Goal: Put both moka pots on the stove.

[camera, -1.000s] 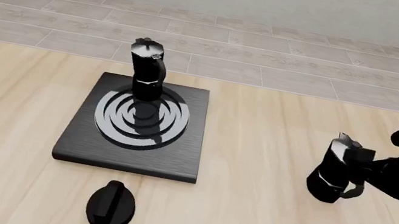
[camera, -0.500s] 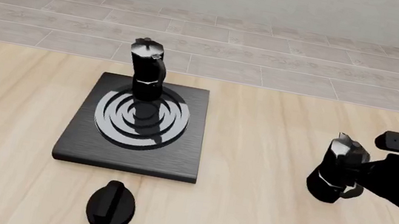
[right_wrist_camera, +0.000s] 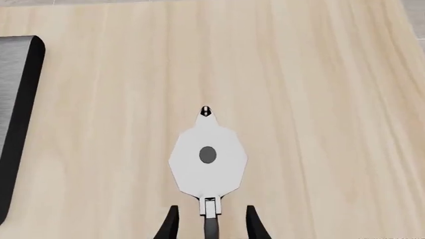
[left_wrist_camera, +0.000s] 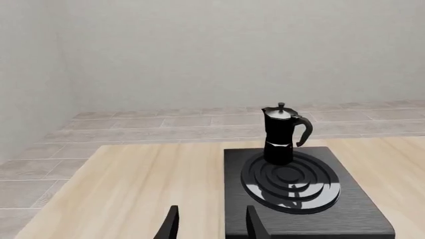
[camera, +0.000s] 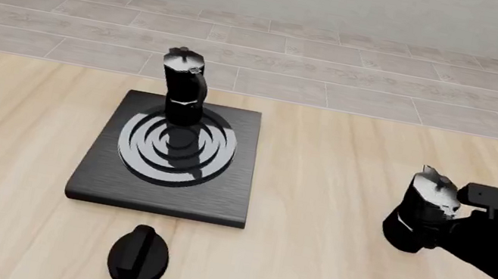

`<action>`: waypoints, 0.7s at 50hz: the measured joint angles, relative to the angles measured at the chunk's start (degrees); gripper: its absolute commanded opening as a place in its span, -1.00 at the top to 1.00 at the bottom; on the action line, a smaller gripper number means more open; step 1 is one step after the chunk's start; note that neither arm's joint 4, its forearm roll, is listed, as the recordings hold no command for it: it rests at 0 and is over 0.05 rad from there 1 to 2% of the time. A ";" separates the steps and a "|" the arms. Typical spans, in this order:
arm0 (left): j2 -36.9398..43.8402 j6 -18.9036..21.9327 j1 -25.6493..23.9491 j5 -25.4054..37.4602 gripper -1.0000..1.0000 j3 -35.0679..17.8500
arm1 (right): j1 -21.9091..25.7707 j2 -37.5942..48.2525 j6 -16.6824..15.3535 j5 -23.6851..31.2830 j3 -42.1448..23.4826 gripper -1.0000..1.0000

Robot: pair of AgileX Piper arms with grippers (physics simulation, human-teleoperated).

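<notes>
1. The table (camera: 308,273) is pale wood with lengthwise grain streaks.
2. The stove (camera: 111,169) is a flat black slab bearing concentric silver-grey rings.
3. The far moka pot (camera: 182,87) is glossy black with a silvery lid.
4. The right moka pot (camera: 411,223) is glossy black; from the right wrist view its lid (right_wrist_camera: 208,167) reads white with a grey centre knob.
5. The near oval knob (camera: 139,257) is black.
6. Both arms and the right gripper (right_wrist_camera: 209,223) are black.
7. The floor (camera: 343,72) has beige-grey tiles; the wall is pale grey.

No legible text or markings.
</notes>
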 measured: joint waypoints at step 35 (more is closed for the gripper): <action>0.00 0.31 0.04 -0.02 -1.00 0.15 | -0.05 1.73 -5.37 -6.79 3.35 1.00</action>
